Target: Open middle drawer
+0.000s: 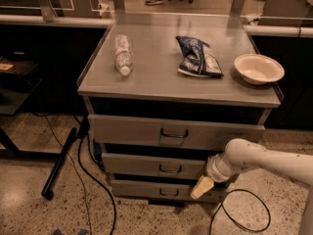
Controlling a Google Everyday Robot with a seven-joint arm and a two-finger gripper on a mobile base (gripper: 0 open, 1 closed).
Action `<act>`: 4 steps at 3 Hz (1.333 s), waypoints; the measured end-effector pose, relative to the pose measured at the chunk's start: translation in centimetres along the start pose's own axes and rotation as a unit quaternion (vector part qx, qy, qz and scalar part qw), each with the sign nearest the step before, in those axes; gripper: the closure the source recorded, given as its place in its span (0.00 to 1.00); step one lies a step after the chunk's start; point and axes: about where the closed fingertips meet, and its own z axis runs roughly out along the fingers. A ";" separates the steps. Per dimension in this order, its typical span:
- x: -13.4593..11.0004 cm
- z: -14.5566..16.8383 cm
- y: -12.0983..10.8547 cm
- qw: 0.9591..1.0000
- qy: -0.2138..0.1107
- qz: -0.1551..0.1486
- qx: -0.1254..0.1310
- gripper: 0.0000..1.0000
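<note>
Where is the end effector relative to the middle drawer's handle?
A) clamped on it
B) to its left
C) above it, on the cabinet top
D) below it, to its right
D: the end effector sits lower than and right of the handle of the middle drawer, apart from it.

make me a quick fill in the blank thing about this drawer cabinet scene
1. The grey metal cabinet has ___ drawers, each with a small dark loop handle.
2. The clear plastic bottle lies on its ___ on the cabinet top.
3. The cream-tipped gripper hangs low, to the picture's ___ of the handle on the middle grey drawer.

Missing words: three; side; right
</note>
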 end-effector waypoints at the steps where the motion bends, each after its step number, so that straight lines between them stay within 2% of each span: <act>1: 0.1 1.0 0.4 1.000 0.012 -0.009 -0.008 0.00; 2: 0.1 0.8 0.6 1.000 0.014 -0.011 -0.010 0.00; 3: 0.9 0.3 2.0 0.999 0.024 -0.011 -0.027 0.04; 4: 0.9 0.3 2.0 0.999 0.024 -0.011 -0.027 0.27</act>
